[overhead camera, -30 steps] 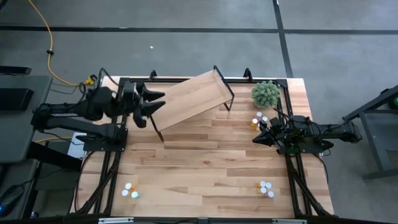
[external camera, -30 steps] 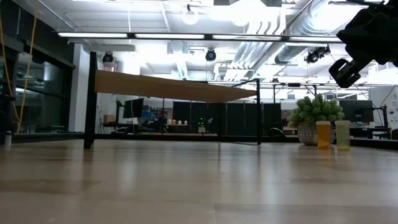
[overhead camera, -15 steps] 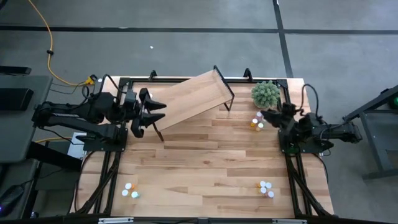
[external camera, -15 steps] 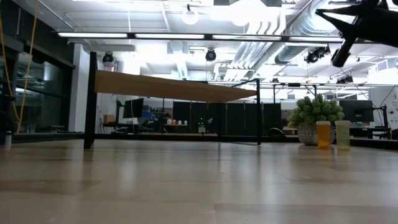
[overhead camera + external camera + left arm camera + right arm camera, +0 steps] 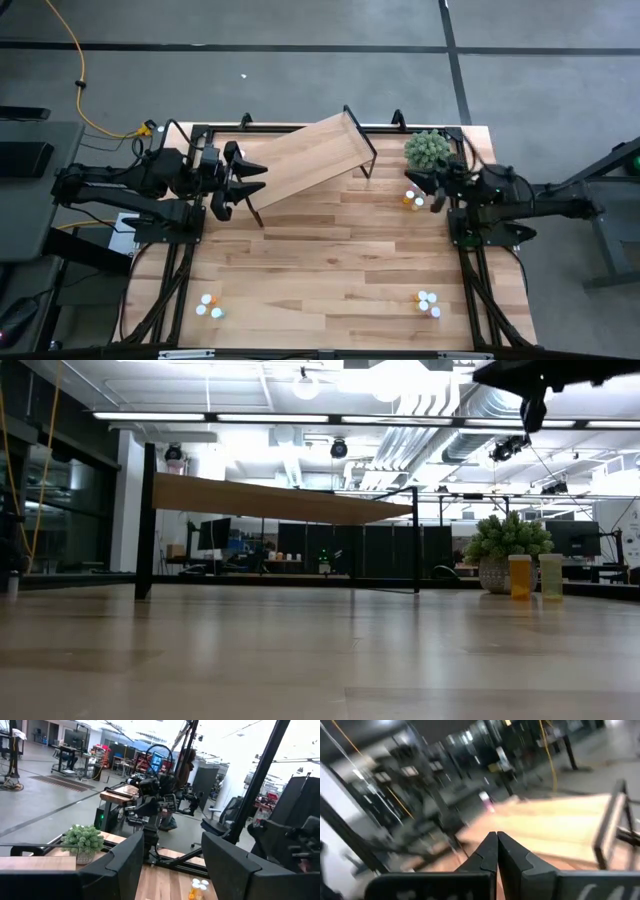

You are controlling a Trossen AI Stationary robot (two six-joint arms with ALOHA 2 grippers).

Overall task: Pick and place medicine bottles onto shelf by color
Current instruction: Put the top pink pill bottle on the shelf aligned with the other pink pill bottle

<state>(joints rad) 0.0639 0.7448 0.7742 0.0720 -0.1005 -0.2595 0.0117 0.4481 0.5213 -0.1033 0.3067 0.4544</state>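
While the right gripper (image 5: 414,183) hangs pinched shut and empty right by the little bottle cluster (image 5: 414,195) next to the fuzzy green plant (image 5: 427,150), I'd guess the big risk is a closed tip sweeping in and bowling those bottles over, since they stand packed together, touching or nearly so. The plant sits close enough to get clipped too.

The left gripper (image 5: 248,172) waits with its fingers spread and nothing in them, right at the near-left end of the shelf (image 5: 310,155), so a careless swing could bump a leg.

The shelf sits skewed on the table, its long axis running diagonally from the left arm toward the far right corner. Two more bottle groups (image 5: 208,305) (image 5: 427,302) stand upright near the front edge, well apart from both arms.
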